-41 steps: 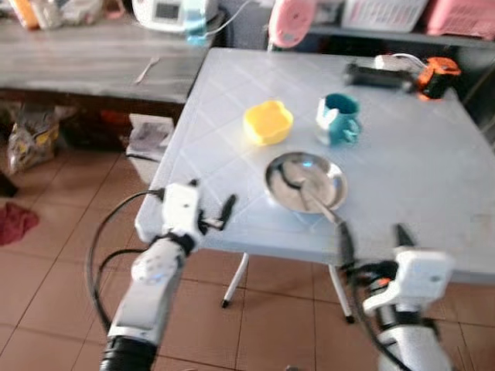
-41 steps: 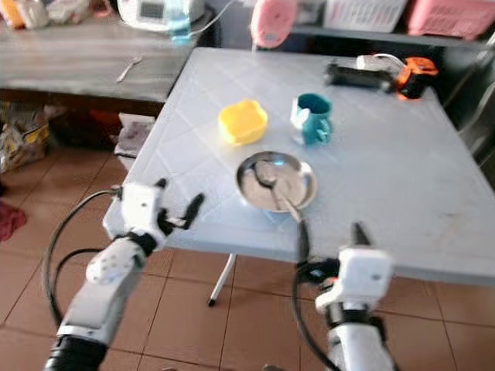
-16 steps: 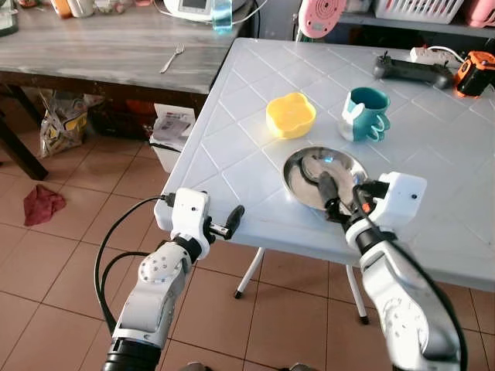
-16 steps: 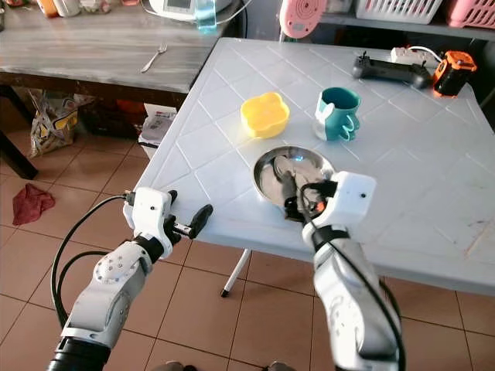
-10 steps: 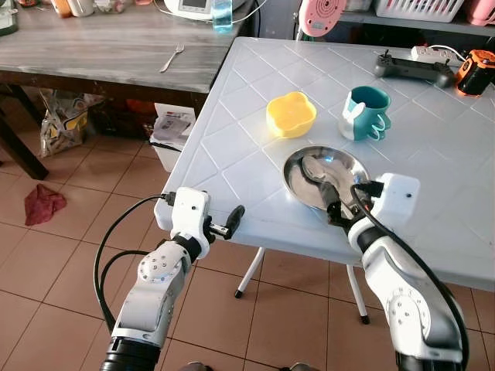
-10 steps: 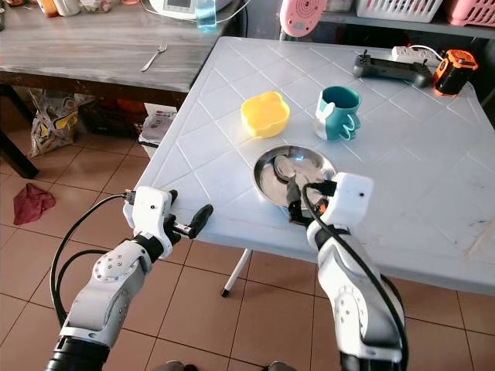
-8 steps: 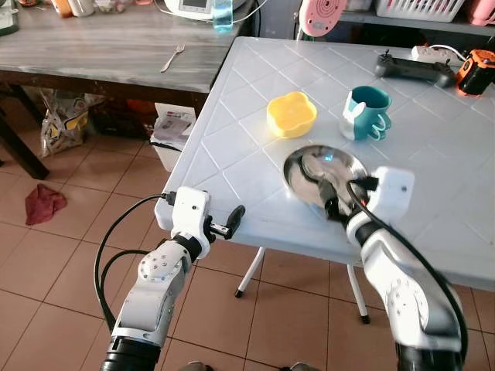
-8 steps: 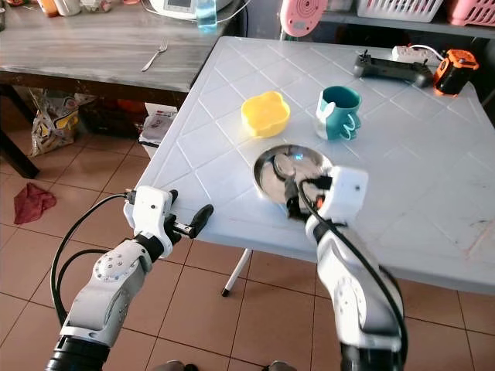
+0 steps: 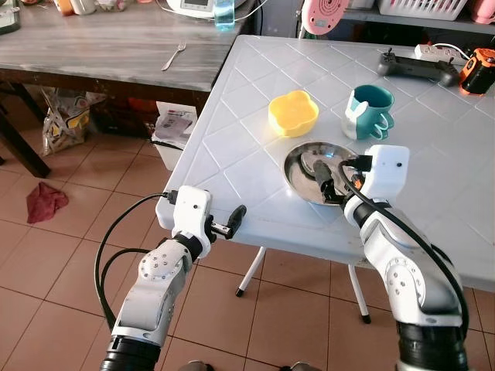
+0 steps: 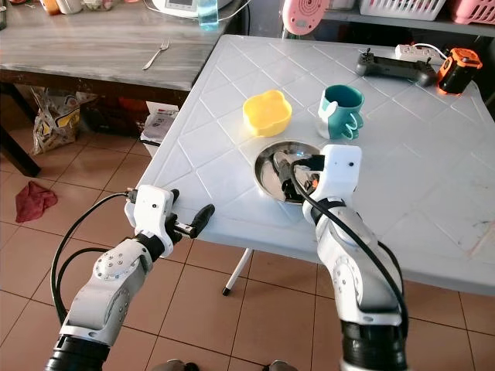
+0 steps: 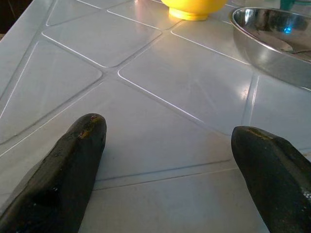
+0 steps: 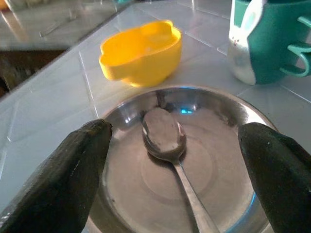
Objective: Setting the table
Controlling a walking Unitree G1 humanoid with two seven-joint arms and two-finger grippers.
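Step in hand, by judgement: spoon pickup. Right gripper [image 10: 288, 179], jaws wide, hovers over the steel plate [image 9: 298, 166] at frame centre on the tabletop [image 9: 247, 158]; the spoon [image 12: 167, 145] lies inside. Next: descend, close on the handle. Left gripper [image 9: 233, 219], jaws wide, idles lower left

Two silver-grey arms, white boxy wrist housings.
Left arm [image 9: 158, 278] looped by a black cable [image 9: 104, 255]; right arm [image 10: 352, 263] likewise cabled; each tipped with long, matte black fingers [image 11: 63, 170].
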